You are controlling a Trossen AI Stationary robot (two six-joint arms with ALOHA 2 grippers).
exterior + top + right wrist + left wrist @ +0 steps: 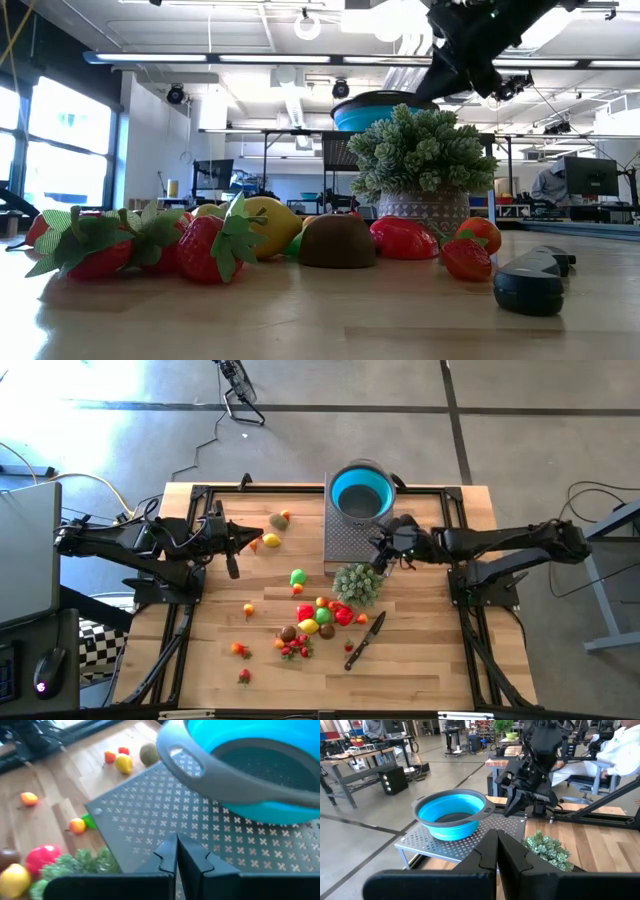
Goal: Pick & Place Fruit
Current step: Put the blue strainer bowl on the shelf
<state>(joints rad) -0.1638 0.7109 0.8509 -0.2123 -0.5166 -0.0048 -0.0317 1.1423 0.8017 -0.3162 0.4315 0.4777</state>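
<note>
**Status: both grippers shut and empty; fruit on the table; bowl empty**

1. Containers. The blue bowl (361,492) sits on the perforated metal rack (345,540) at the far middle of the table (440,660). In my wrist views its inside shows only its own dark mesh bottom; no fruit lies in it. The rack top is otherwise bare.

2. Fruit (316,618). All pieces lie on the wood, none on the rack.
 - Main group: in front of the rack, just near-side of the bushy green plant (358,583) and left of the knife (364,640). It holds red, yellow, green and brown pieces, packed close, some touching.
 - One bright green piece (298,576) lies apart, left of the plant.
 - A brown-green piece (278,521) with small orange and yellow ones beside it lies near my left gripper.
 - Small orange and red pieces are scattered toward the near left.
 - Orientation: most pieces are round, with no clear long axis. In the low view the strawberries (205,248) lie on their sides, leafy caps facing the camera.

3. My left gripper (256,538) hovers over the far left of the table, fingers pressed together, holding nothing.

4. My right gripper (379,555) hangs over the rack's right edge, beside the bowl, fingers likewise together and holding nothing.
</note>
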